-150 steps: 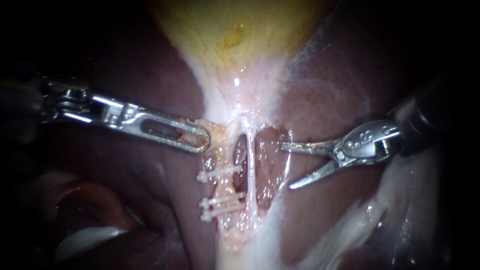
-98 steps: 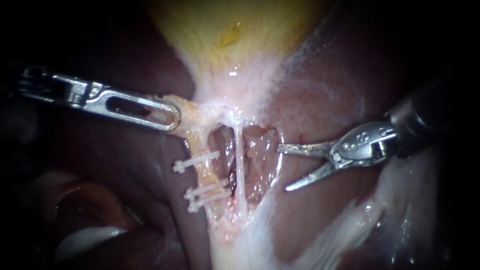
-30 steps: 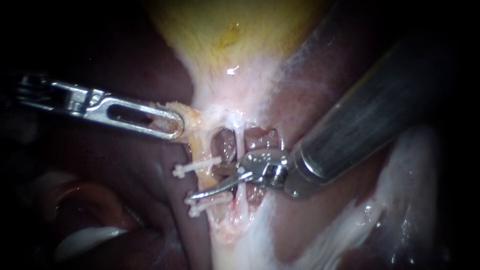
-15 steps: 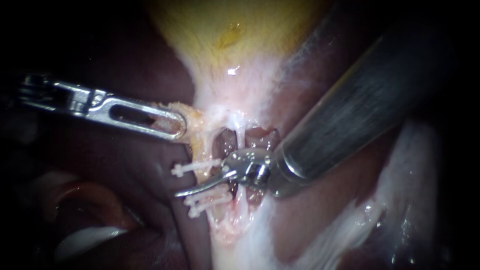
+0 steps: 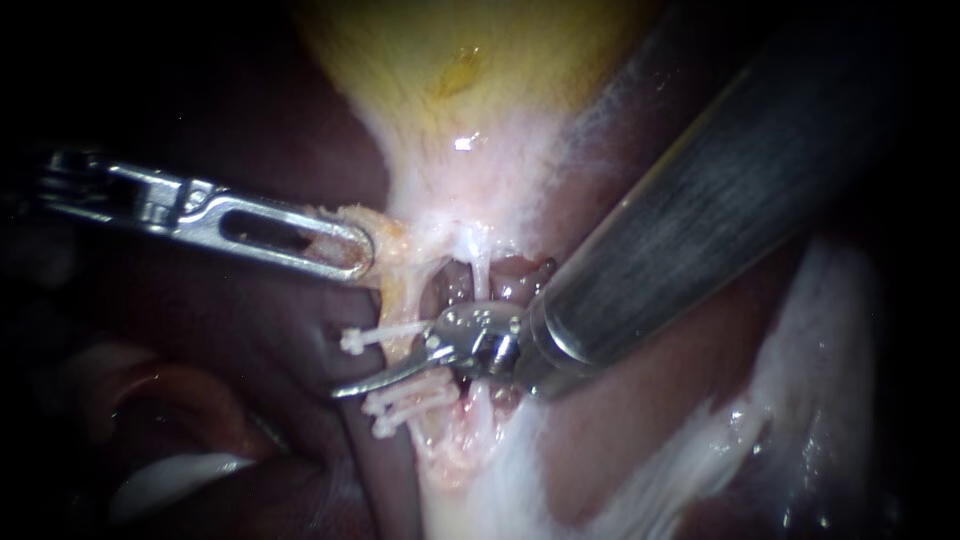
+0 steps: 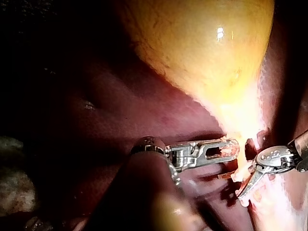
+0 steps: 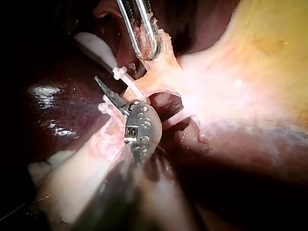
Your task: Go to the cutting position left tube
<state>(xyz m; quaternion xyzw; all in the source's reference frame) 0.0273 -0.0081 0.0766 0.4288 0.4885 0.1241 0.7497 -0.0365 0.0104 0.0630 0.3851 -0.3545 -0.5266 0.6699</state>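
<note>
While pinching tissue [image 5: 388, 238], left instrument [image 5: 352, 255]: jaws clamping it, pulling left.
Right instrument [image 5: 385, 375]: jaws standing spread across left tube [image 5: 402, 300], between clips [image 5: 385, 333].
Progress: approach looking done; fine alignment seemingly remaining.

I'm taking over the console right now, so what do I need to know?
Left instrument: jaws shut on tissue below the gallbladder.
Right instrument: blades open at the left tube, between the upper clip and the two lower clips.
Done: blades are at the cutting spot.
Left: check the tube sits between them; no cut shows.
</note>
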